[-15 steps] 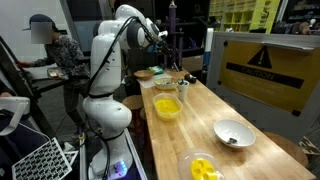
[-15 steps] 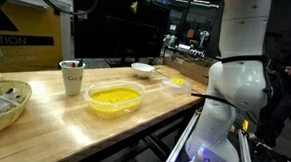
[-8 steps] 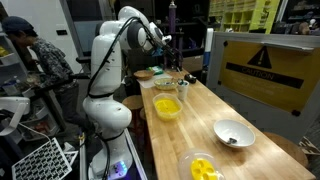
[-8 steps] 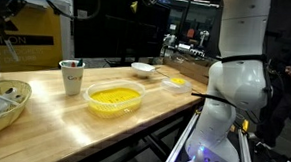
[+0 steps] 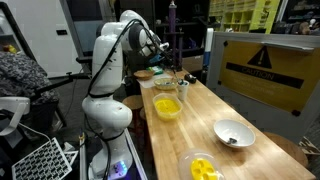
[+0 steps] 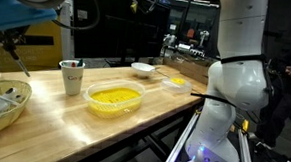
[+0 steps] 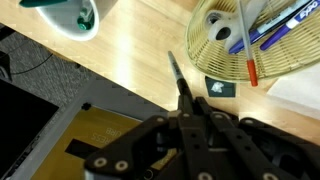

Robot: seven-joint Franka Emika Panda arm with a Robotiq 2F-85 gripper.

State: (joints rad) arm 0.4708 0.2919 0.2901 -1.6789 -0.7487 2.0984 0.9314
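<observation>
In the wrist view my gripper (image 7: 188,112) is shut on a thin dark pen (image 7: 176,72) that sticks out beyond the fingertips over the wooden table (image 7: 140,60). Ahead to the right sits a wicker basket (image 7: 215,40) holding several pens and markers. A white cup (image 7: 78,22) stands ahead to the left. In an exterior view the pen (image 6: 16,59) hangs tilted from the blurred gripper (image 6: 7,39), above the basket (image 6: 6,106) and left of the cup (image 6: 72,77). From the far camera the gripper (image 5: 160,50) is small, at the table's far end.
A clear bowl of yellow pieces (image 6: 115,97), a white bowl (image 6: 143,68) and a small yellow tub (image 6: 175,84) stand along the table. A small dark card (image 7: 220,87) lies beside the basket. The table edge (image 7: 110,85) drops off near the cup. A black-and-yellow warning panel (image 5: 262,68) borders one side.
The arm has swung down into the exterior view, bringing the pen over the basket end of the table. A person behind the robot has moved away to the left.
</observation>
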